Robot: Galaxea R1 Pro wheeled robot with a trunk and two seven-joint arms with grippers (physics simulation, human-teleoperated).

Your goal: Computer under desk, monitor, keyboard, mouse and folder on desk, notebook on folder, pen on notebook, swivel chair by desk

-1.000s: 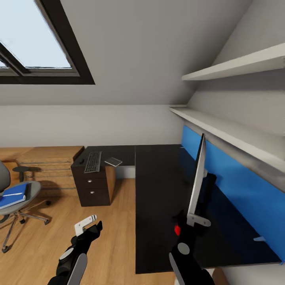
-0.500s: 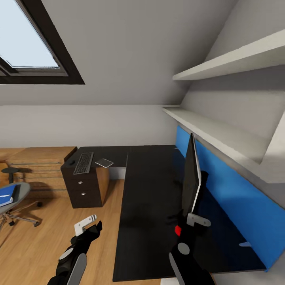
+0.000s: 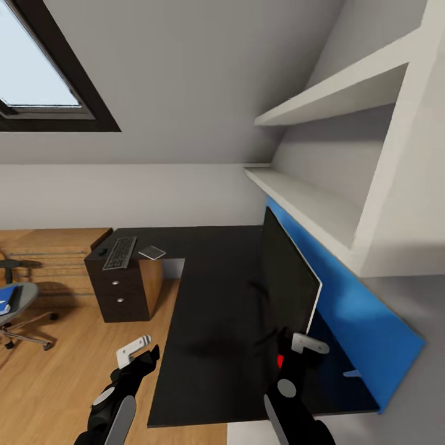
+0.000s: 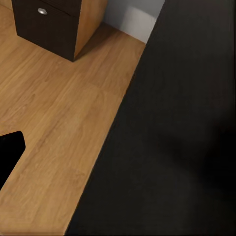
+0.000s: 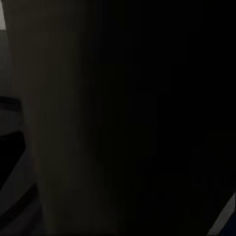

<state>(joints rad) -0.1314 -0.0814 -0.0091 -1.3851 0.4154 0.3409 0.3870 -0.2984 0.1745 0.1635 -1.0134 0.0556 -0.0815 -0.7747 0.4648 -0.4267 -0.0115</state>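
- The chair (image 3: 15, 303), far out beyond the left end effector (image 3: 137, 352), is cut by the picture's edge; just part of its seat and base shows.
- A blue item (image 3: 5, 304) on that seat is cropped too.
- The right end effector (image 3: 295, 347) sits against the monitor (image 3: 285, 279); its finger gap is hidden.
- Its wrist view is dark and blurred.
- The keyboard (image 3: 120, 252) keys are too small to read.

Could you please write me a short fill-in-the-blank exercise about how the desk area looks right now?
1. The slim keyboard with dark keys lies on the glossy ____ L-shaped desk.
2. The panel behind the wide black-fronted monitor is coloured ____.
3. The right end effector is at the monitor's lower ____.
4. The floor is made of ____.

Missing words: black; blue; corner; wood
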